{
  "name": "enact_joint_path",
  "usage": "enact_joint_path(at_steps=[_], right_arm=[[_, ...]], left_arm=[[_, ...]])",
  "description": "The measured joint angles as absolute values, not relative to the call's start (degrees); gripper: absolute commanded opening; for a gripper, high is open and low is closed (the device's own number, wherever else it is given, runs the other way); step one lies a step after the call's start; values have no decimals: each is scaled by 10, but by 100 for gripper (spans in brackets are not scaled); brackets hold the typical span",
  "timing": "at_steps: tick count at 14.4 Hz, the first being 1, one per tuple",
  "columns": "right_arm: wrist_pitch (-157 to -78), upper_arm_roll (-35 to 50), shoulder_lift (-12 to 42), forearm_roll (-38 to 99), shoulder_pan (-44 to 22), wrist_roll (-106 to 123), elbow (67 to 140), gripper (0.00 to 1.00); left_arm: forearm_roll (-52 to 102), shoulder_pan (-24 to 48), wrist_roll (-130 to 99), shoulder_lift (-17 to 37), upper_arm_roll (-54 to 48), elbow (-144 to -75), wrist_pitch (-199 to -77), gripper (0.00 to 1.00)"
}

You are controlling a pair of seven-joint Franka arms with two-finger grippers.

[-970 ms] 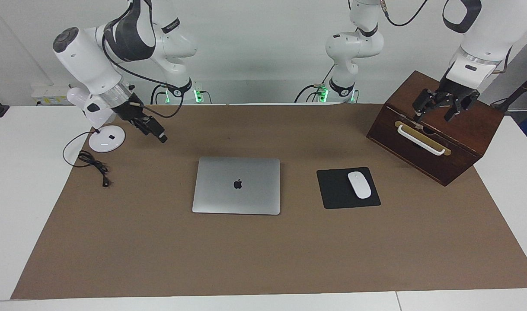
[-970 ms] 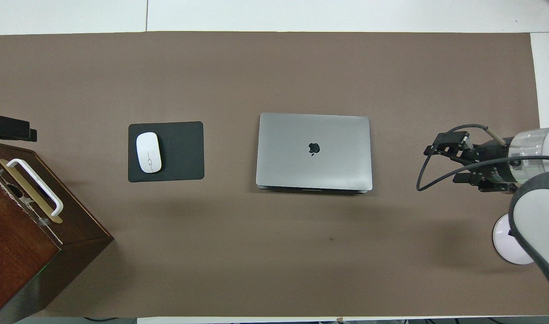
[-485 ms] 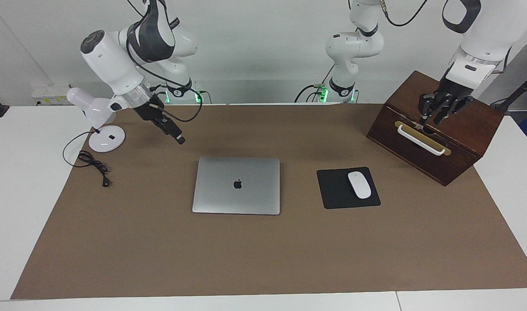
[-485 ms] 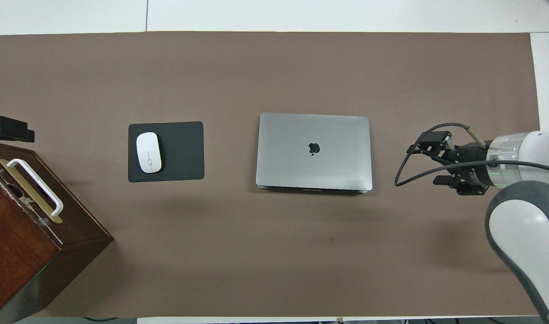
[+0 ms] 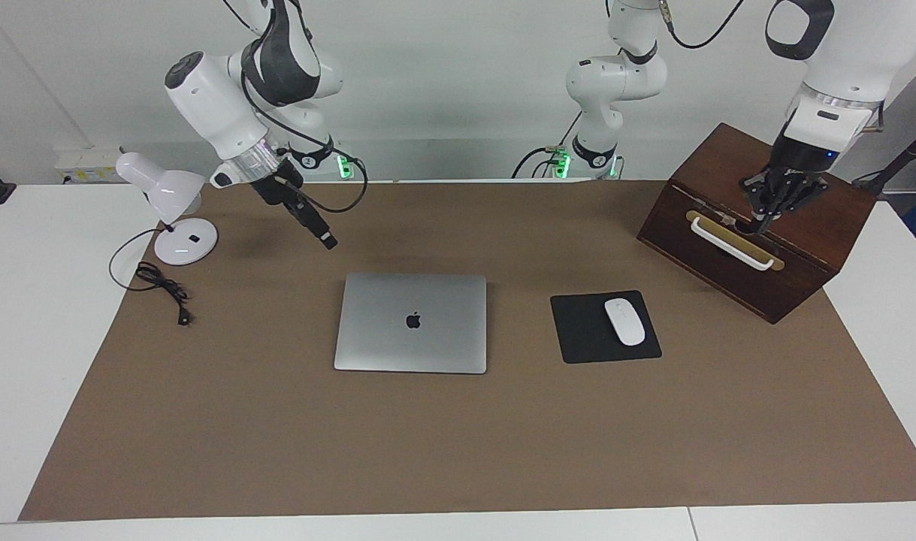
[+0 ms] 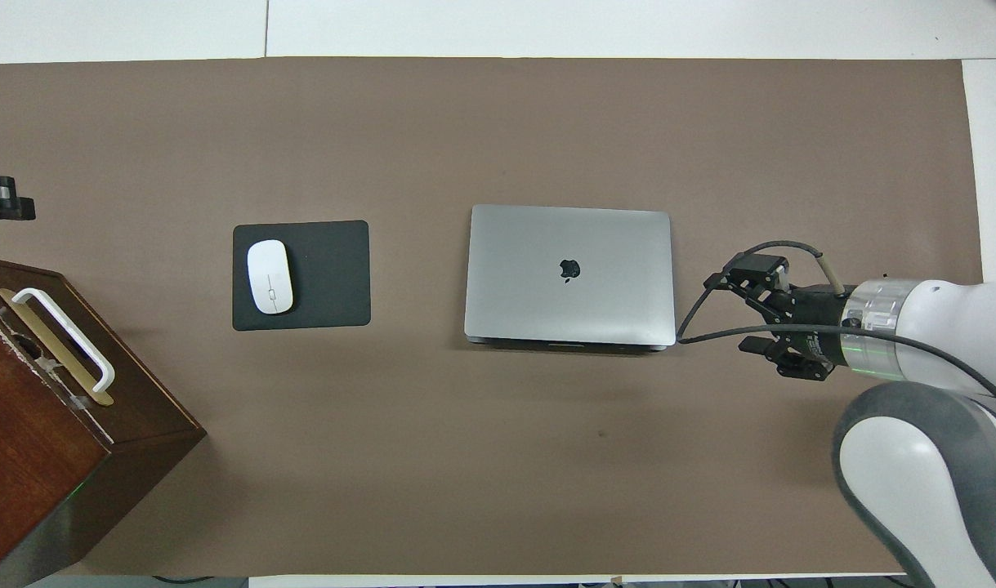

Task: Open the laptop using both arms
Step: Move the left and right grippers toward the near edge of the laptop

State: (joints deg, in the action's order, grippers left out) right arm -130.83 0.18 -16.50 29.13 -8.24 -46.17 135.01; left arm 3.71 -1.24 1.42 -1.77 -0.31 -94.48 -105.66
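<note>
Laptop (image 5: 411,321): closed lid of smooth matt silver-grey metal, dark logo.
Table cover (image 5: 458,436): matt brown, paper-like sheet.
Mouse pad (image 5: 581,330): matt black, cloth-like.
Mouse (image 5: 624,321): glossy white plastic.
Box (image 5: 796,248): dark polished wood; white handle on a brass-coloured plate.
Lamp (image 5: 168,203): glossy white.

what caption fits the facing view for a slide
Closed laptop flat on the table, right gripper in the air beside it, left gripper over the wooden box.

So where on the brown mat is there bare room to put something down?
The wide strip of brown mat farther from the robots than the closed silver-grey laptop and black mouse pad is bare. It is crowded at the white desk lamp and the dark wooden box.
</note>
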Motion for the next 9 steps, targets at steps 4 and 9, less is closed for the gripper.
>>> enact_joint_path(at_steps=[4, 9], right_arm=[[-1380, 2, -189, 295, -136, -541, 1396, 100], [-1457, 3, -220, 295, -187, -588, 1461, 100]], left_arm=[[47, -12, 14, -13, -4, -953, -1109, 0], [70, -1, 14, -22, -14, -1032, -1224, 0]])
